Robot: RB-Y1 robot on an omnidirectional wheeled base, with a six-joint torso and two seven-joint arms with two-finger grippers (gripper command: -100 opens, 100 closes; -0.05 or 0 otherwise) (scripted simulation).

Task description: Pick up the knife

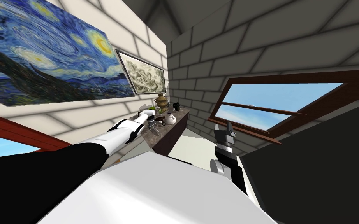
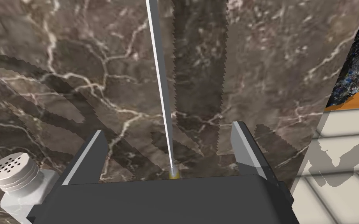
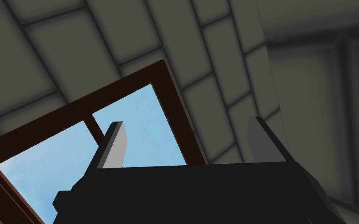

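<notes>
Brown marble worktop (image 2: 272, 58) w/ pale veins runs along the wall under the paintings. My L arm is stretched out over it, and pale tiled floor (image 2: 342, 175) shows past its edge. L claw (image 2: 169, 128) points down at the slab, wide open, both blades clear of everything and nothing gripped. Its shadows fall on the marble. R claw (image 3: 186, 121) is held up by my R side, well apart from the worktop, also wide open w/ nothing btwn the blades.

Farther along the worktop in head view: a brass urn (image 1: 160, 101) near the wall and a small white kettle (image 1: 170, 119) in front of it. A white shaker (image 2: 13, 177) w/ holed cap stands just beside the L claw's body, outside the blades.

Knife (image 2: 162, 89) is on the marble btwn the L claw's blades, about midway, touching neither. It's seen edge-on as a thin pale line running straight away from the claw. A small gold bit at its near end meets the edge of the dark claw body.
</notes>
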